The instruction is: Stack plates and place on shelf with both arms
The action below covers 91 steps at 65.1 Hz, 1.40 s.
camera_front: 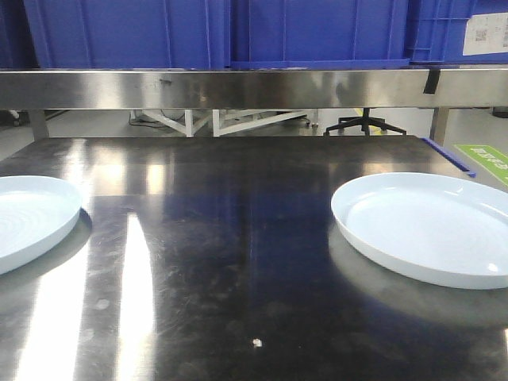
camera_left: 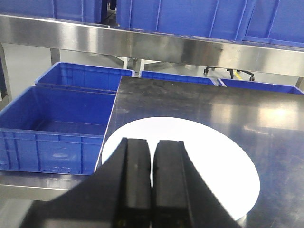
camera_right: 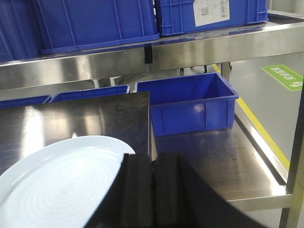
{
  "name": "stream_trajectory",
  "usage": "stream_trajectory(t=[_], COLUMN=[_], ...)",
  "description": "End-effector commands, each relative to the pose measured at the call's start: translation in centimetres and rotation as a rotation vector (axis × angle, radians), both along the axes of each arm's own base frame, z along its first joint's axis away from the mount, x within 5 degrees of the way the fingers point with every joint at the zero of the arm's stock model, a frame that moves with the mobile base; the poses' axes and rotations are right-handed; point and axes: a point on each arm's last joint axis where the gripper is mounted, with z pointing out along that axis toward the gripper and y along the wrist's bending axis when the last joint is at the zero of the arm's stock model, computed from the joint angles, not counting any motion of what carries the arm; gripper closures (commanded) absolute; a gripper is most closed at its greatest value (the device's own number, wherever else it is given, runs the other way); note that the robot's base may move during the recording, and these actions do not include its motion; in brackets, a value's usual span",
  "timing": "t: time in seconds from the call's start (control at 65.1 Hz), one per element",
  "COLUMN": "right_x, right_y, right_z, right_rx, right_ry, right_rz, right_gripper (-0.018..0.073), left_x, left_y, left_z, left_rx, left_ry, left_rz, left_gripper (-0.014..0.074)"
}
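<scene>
Two pale bluish-white plates lie apart on the dark glossy tabletop [camera_front: 238, 262]: one plate [camera_front: 32, 218] at the left edge, the other plate [camera_front: 429, 226] at the right. The stainless shelf [camera_front: 238, 87] runs across the back. Neither gripper shows in the front view. In the left wrist view my left gripper [camera_left: 152, 141] is shut and empty, hovering over the near rim of the left plate [camera_left: 204, 156]. In the right wrist view my right gripper [camera_right: 152, 156] is shut and empty, just right of the right plate [camera_right: 57, 185]. The shelf rail [camera_left: 142, 42] [camera_right: 190, 50] shows in both wrist views.
Big blue crates [camera_front: 222, 32] stand on the shelf. Lower blue crates [camera_left: 52, 123] sit left of the table, and another blue crate [camera_right: 190, 102] sits right of it on a steel surface [camera_right: 228, 156]. A green floor marking [camera_right: 282, 76] lies far right.
</scene>
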Motion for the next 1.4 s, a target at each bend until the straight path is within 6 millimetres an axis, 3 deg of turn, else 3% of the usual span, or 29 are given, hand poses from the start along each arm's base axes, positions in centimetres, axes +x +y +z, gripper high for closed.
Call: stream_trajectory(t=[0.0,0.645,0.768,0.86,0.998,1.167,1.244,1.382], right_x=[-0.1,-0.1,-0.1,-0.1,-0.1,-0.1,-0.1,-0.1], right_y=[0.0,0.0,0.0,0.0,0.0,0.0,0.0,0.0], right_z=[1.0,1.0,1.0,1.0,1.0,1.0,1.0,1.0], right_rx=[-0.018,-0.018,-0.018,-0.018,-0.018,-0.018,-0.018,-0.018], right_ry=[-0.107,-0.107,-0.107,-0.107,-0.107,-0.107,-0.107,-0.107], right_rz=[-0.002,-0.002,-0.002,-0.002,-0.002,-0.002,-0.002,-0.002], right_gripper=[0.0504,0.0504,0.0504,0.0504,0.0504,0.0504,0.0504,0.0504], left_x=[-0.1,-0.1,-0.1,-0.2,-1.1,-1.3,0.6,5.0], left_y=[-0.1,-0.1,0.1,0.1,0.3,0.7,0.6,0.0], left_z=[0.8,0.8,0.8,1.4,5.4,13.6,16.4,19.2], left_rx=[-0.02,-0.019,0.125,0.14,0.063,0.094,0.134,0.197], left_ry=[-0.097,-0.097,-0.113,-0.105,-0.092,-0.001,0.112,0.261], left_rz=[-0.007,-0.007,0.0,0.008,0.022,0.028,0.03,0.037], left_gripper=[0.0511,0.0511,0.0511,0.0511,0.0511,0.0511,0.0511,0.0511])
